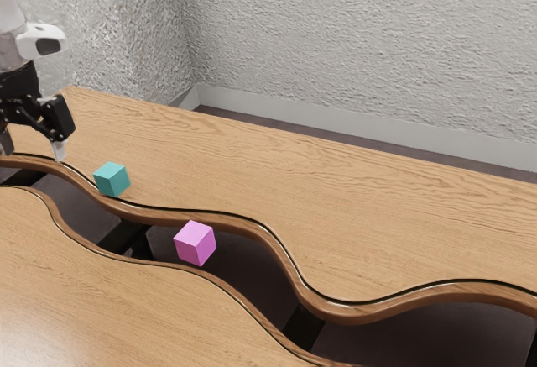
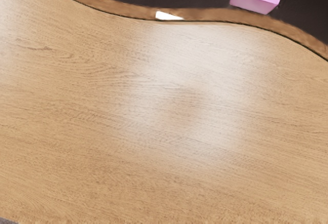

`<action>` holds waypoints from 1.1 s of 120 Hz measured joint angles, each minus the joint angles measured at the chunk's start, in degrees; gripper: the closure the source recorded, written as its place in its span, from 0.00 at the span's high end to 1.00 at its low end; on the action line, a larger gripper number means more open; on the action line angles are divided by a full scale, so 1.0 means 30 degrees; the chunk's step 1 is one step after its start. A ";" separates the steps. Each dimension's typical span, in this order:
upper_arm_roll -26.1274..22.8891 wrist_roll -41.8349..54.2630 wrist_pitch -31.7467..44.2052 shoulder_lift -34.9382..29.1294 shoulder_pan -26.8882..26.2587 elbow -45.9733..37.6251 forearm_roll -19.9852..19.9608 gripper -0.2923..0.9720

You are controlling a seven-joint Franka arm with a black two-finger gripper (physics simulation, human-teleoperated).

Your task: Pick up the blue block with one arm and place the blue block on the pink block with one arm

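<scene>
Blue block (image 1: 111, 179) sits near the wavy edge of the counter (image 1: 336, 191), at four o'clock from the empty claw (image 1: 33, 149), whose fingers (image 1: 59, 149) stand apart; best to centre above it, square to its faces, before descending.

The blue block (image 1: 111, 179) stands alone at the wavy edge of the table (image 1: 336, 191), with open wood beyond it. The pink block (image 1: 195, 243) sits apart, in the dark gap (image 1: 252, 270).

Rough grey walls (image 1: 352, 31) and pale baseboard (image 1: 336, 115) stand behind 2 wavy-edged wooden tabletops (image 1: 377, 199).
</scene>
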 joint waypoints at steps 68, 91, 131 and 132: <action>0.3738 0.9908 1.4730 2.0340 0.0724 0.9432 0.0295 0.77; 0.4012 1.3055 1.3497 2.3608 0.1609 1.3590 -0.1202 0.77; 0.4511 1.4648 1.0077 2.4773 0.1454 1.5440 -0.1510 0.77; 0.4532 1.4651 1.0018 2.4785 0.1452 1.5450 -0.1510 0.77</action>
